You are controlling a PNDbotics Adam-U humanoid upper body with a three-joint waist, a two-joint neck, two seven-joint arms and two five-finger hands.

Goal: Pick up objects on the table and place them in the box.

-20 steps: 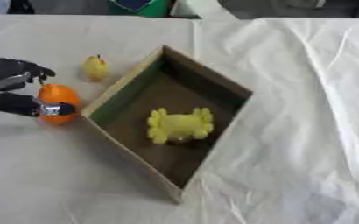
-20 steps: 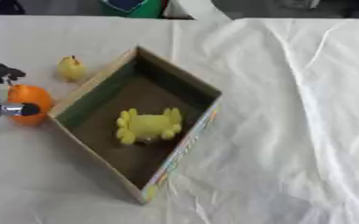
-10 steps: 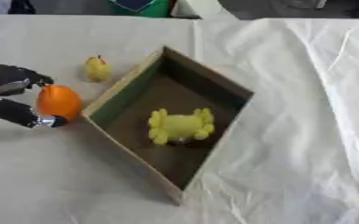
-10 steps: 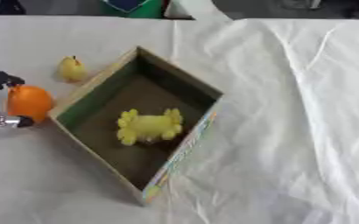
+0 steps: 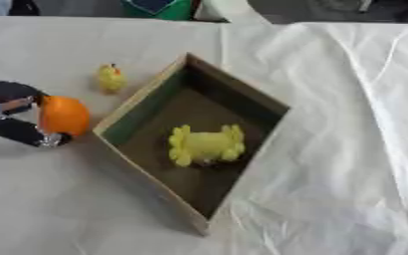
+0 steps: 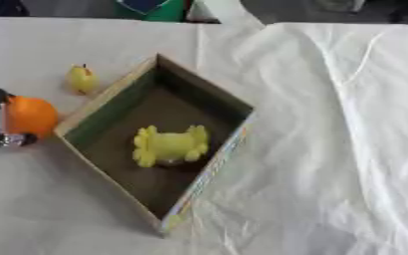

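I've got the left hand (image 5: 16,117) clamped round a round orange ball-shaped fruit (image 5: 64,115) at the left edge of the table, w/ black fingers (image 5: 20,133) curled above and below it. The fruit sits just beside the left corner of the open brown cardboard box (image 5: 242,94) w/ a green inner wall, not inside it. In the box, approx the middle of its floor, lies a yellow lumpy soft toy (image 5: 206,144). A small yellow pear-like fruit (image 5: 111,78) stands on the white wrinkled tablecloth (image 5: 347,149) near the box's upper-left wall, apart from it. Right hand's nowhere in my feed.
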